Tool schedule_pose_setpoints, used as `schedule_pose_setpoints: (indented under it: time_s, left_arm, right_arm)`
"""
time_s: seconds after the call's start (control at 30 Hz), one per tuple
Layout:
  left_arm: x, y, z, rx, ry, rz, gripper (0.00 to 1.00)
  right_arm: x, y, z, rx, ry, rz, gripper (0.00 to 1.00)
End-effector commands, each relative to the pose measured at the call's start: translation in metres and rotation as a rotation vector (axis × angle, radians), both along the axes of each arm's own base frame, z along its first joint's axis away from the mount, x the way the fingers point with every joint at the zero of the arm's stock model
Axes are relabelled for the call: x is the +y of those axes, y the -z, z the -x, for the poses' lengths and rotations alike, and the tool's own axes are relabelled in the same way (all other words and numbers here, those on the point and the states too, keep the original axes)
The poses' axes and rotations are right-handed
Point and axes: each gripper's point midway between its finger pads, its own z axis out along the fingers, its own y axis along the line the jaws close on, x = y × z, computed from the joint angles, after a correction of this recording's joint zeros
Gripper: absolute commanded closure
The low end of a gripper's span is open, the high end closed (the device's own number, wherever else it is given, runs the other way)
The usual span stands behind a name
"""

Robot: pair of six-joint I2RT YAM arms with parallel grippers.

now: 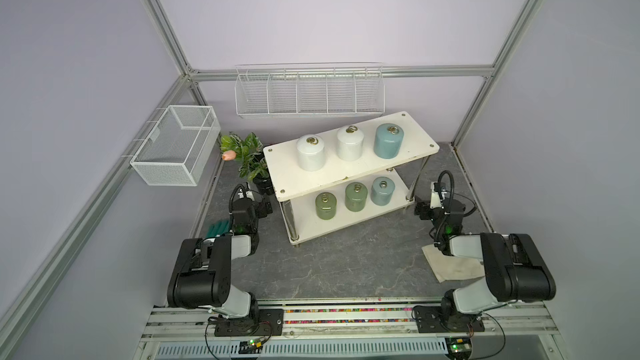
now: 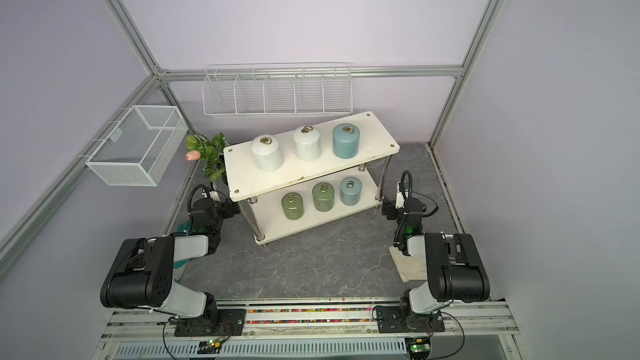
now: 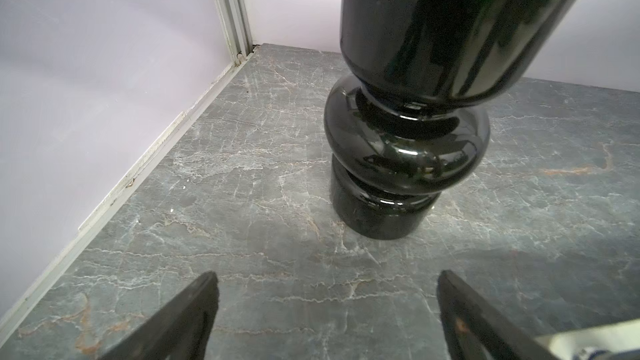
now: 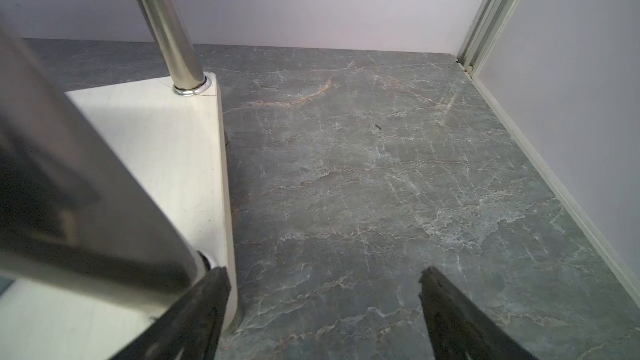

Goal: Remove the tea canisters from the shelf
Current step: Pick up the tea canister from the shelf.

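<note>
In both top views all six tea canisters stand on the shelf, three per tier. Left wrist view: the left gripper, spread and empty, faces the black pot. Right wrist view: the right gripper, spread and empty, sits just beside the shelf's chrome leg, likely staged for a reach.

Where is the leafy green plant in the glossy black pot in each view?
Top view: plant left of the cream two-tier shelf.
Top view: plant left of shelf.
Left wrist: only its pot, beyond the left gripper.
Right wrist: not in it.
Shared landmark: grey marbled tabletop.
</note>
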Motion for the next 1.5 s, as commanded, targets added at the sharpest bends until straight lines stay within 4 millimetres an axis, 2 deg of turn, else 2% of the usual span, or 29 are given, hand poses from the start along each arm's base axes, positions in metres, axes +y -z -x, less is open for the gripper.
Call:
schedule_pose_setpoints:
  time_s: [0.0,1.2,1.33,1.47]
  left_arm:
    - [-0.002,-0.013,-0.007,-0.038,0.007,-0.009,0.01]
    - [-0.002,-0.013,-0.007,-0.037,0.008,-0.010,0.01]
    - [0.004,-0.022,-0.006,-0.037,-0.027,-0.014,0.01]
    - [0.007,-0.035,-0.002,0.012,-0.043,-0.018,0.01]
  right_arm:
    - [0.001,0.000,-0.002,0.000,-0.003,0.003,0.11]
    - [-0.001,-0.002,-0.003,-0.001,0.004,0.002,0.11]
    - [-0.001,-0.011,-0.003,0.011,0.005,0.001,0.11]
    - [-0.008,-0.022,0.002,0.035,0.056,-0.003,0.11]
